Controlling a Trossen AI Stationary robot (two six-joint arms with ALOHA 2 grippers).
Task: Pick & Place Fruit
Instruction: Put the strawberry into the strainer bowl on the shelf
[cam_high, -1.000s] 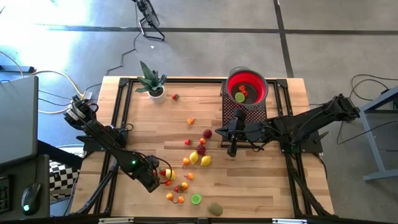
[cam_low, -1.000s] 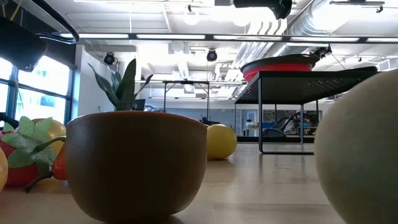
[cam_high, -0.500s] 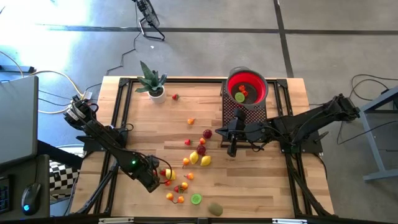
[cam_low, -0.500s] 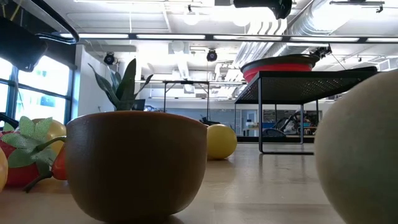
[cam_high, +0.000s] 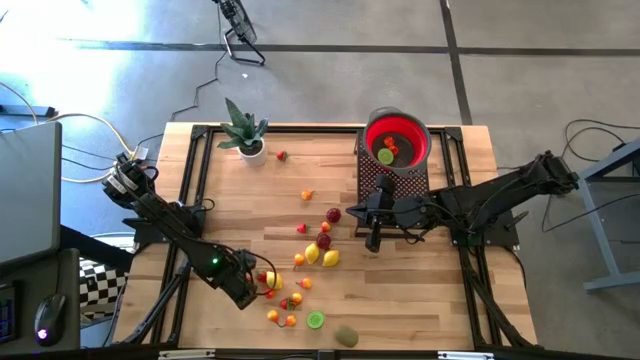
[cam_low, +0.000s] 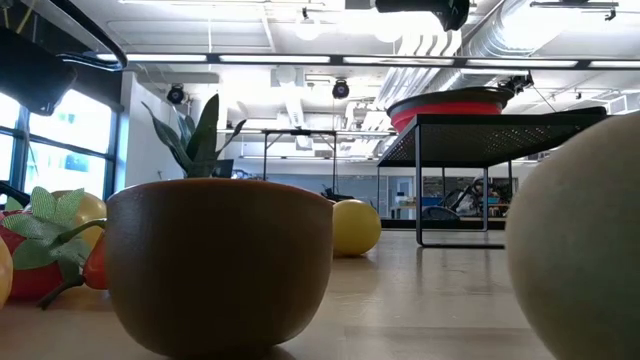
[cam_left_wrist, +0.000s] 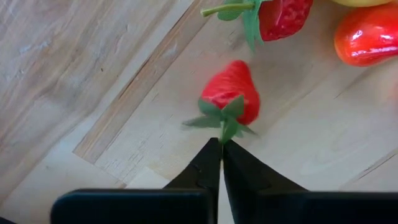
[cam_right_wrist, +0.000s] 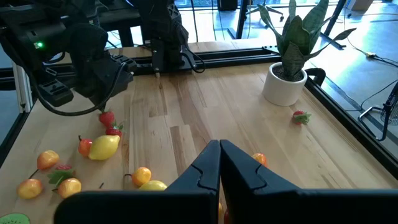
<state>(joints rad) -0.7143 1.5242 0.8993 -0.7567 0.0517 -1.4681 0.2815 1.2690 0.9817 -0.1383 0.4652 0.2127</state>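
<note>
L gripper (cam_left_wrist: 222, 144) low at near-left of table (cam_high: 420, 300), fingers pressed together w/ tips on the green stem of a red strawberry (cam_left_wrist: 232, 93); berry body lies on the wood just beyond the tips, not between them. More fruit close by: second strawberry (cam_left_wrist: 283, 15) and a red-orange piece (cam_left_wrist: 367, 32) just past it. Rest of fruit scattered mid-table, e.g. yellow lemons (cam_high: 322, 256); a few already in red bowl (cam_high: 398, 139) on far-right stand. R gripper (cam_high: 374, 236) parked mid-table near the stand, fingers closed, empty. Potted plant (cam_high: 243, 132) far-left.
</note>
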